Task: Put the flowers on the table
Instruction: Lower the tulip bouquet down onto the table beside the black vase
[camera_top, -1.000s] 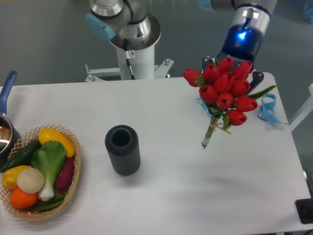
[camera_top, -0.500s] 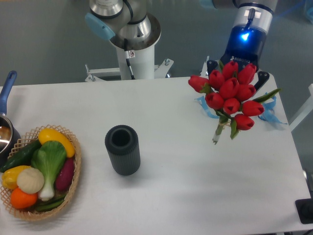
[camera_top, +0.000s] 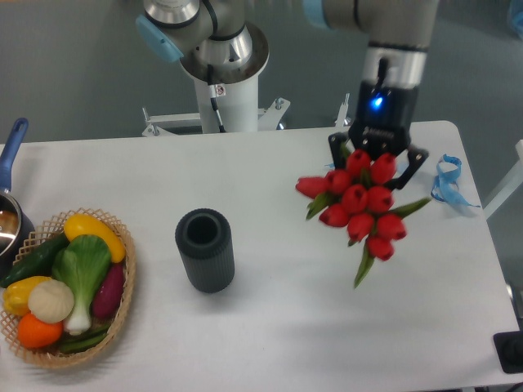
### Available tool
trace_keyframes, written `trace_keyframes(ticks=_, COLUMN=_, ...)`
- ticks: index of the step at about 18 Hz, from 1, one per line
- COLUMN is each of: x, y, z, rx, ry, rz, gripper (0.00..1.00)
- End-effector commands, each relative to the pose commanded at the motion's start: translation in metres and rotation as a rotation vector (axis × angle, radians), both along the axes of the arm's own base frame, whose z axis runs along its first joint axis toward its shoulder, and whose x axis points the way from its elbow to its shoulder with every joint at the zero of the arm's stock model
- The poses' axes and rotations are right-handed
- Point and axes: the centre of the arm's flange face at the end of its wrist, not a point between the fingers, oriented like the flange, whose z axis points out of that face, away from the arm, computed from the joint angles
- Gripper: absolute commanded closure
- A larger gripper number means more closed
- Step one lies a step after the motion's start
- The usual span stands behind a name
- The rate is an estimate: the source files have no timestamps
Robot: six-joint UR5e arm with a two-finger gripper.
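Note:
The flowers (camera_top: 358, 206), a bunch of red tulips with green leaves, hang under my gripper (camera_top: 376, 162) over the right part of the white table (camera_top: 270, 327). The gripper is shut on the bunch and its black fingers (camera_top: 336, 148) show on either side of the top blooms. The blooms face the camera. A green leaf tip (camera_top: 363, 268) points down toward the front. The stems are hidden behind the blooms. I cannot tell whether the bunch touches the tabletop.
A dark ribbed vase (camera_top: 204, 249) stands upright left of centre. A wicker basket (camera_top: 121, 317) of vegetables sits at the front left, with a pot (camera_top: 8, 220) behind it. Blue ribbon (camera_top: 446, 180) lies at the right edge. The arm's base (camera_top: 221, 82) is at the back.
The gripper has lowered the flowers toward the table. The stems that showed before are now hidden.

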Motion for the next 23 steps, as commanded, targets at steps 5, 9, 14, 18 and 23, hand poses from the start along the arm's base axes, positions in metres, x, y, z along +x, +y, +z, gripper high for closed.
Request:
trace_keyframes(ticks=5, x=0.001, y=0.032, z=-0.043, rx=-0.249, ry=0.049, rz=-0.016, gripper=0.58)
trace_keyframes(ticks=9, x=-0.009, y=0.059, z=-0.077, rx=-0.366, ry=0.075, rz=-0.027, gripper=0.58)
trace_keyframes(ticks=14, x=-0.023, y=0.091, z=-0.133, rx=-0.526, ry=0.107, rz=-0.021, gripper=0.58)
trace_keyframes(ticks=18, x=-0.028, y=0.097, z=-0.166, rx=-0.557, ry=0.076, rz=-0.017, gripper=0.58)
trace_keyframes(ticks=23, x=-0.032, y=0.1, z=-0.189, rx=-0.567, ry=0.046, rz=0.004, gripper=0.58)
